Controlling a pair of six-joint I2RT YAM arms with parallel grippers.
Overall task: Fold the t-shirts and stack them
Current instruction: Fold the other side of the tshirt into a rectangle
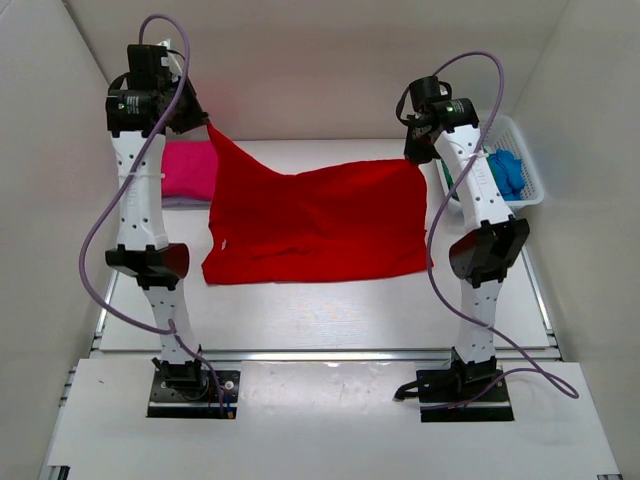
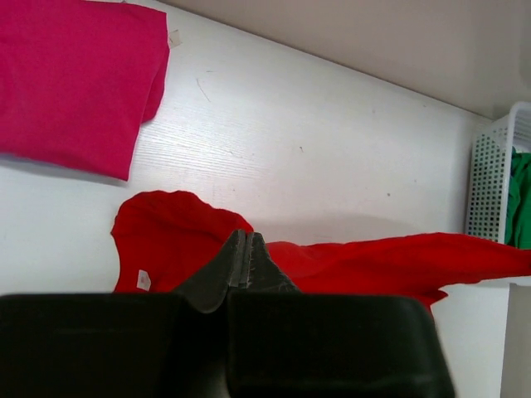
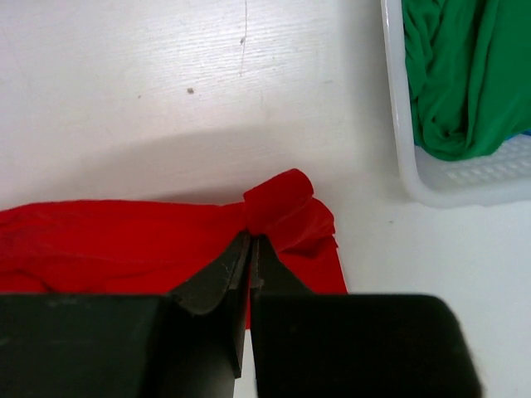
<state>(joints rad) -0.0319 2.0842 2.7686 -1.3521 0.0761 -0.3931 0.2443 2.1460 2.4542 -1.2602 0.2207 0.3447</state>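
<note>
A bright red t-shirt point(image 1: 315, 225) hangs stretched between my two grippers, its lower edge resting on the table. My left gripper point(image 1: 200, 122) is shut on its far left corner and holds it high; in the left wrist view the gripper point(image 2: 246, 235) pinches the red cloth point(image 2: 373, 261). My right gripper point(image 1: 420, 152) is shut on the far right corner; in the right wrist view the gripper point(image 3: 250, 238) pinches bunched red cloth point(image 3: 282, 207). A folded magenta-pink t-shirt point(image 1: 190, 170) lies at the far left point(image 2: 70, 79). Green point(image 3: 456, 75) and blue point(image 1: 505, 170) t-shirts lie in the basket.
A white plastic mesh basket point(image 1: 530, 190) stands at the far right of the table; its wall shows in the left wrist view point(image 2: 489, 182) and its rim in the right wrist view point(image 3: 398, 108). White walls enclose the table on three sides.
</note>
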